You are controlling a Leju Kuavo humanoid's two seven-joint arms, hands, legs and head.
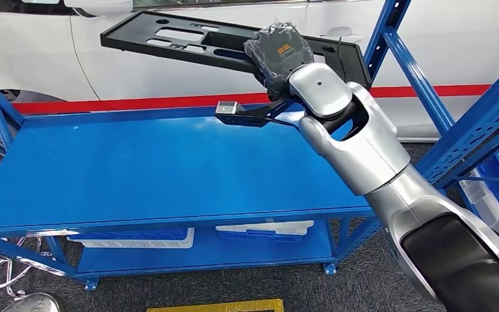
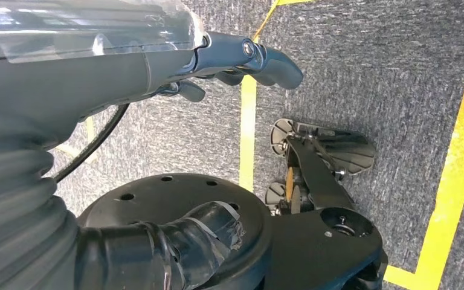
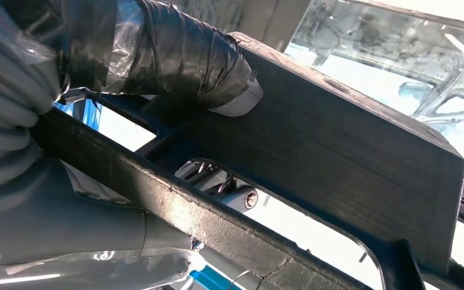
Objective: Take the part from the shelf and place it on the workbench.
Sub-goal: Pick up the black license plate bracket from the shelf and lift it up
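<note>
A long flat black plastic part (image 1: 169, 36) with several cut-outs hangs tilted in the air above the blue shelf (image 1: 156, 169). My right hand (image 1: 279, 55) grips it near its right end, with the silver arm raised from the lower right. Up close, the taped thumb (image 3: 217, 72) presses on the part's thick black rim (image 3: 350, 151), and silvery fingers (image 3: 241, 196) show through an opening on the other side. My left hand (image 2: 241, 60) hangs beside my body over the grey floor, loosely bent and holding nothing.
Blue shelf uprights (image 1: 429, 97) stand close on the right of my arm. A white car (image 1: 468, 39) fills the background. White and blue bins (image 1: 136, 237) lie on the lower shelf, and more bins (image 1: 494, 195) sit at the far right. Yellow tape lines (image 2: 453, 181) mark the carpet.
</note>
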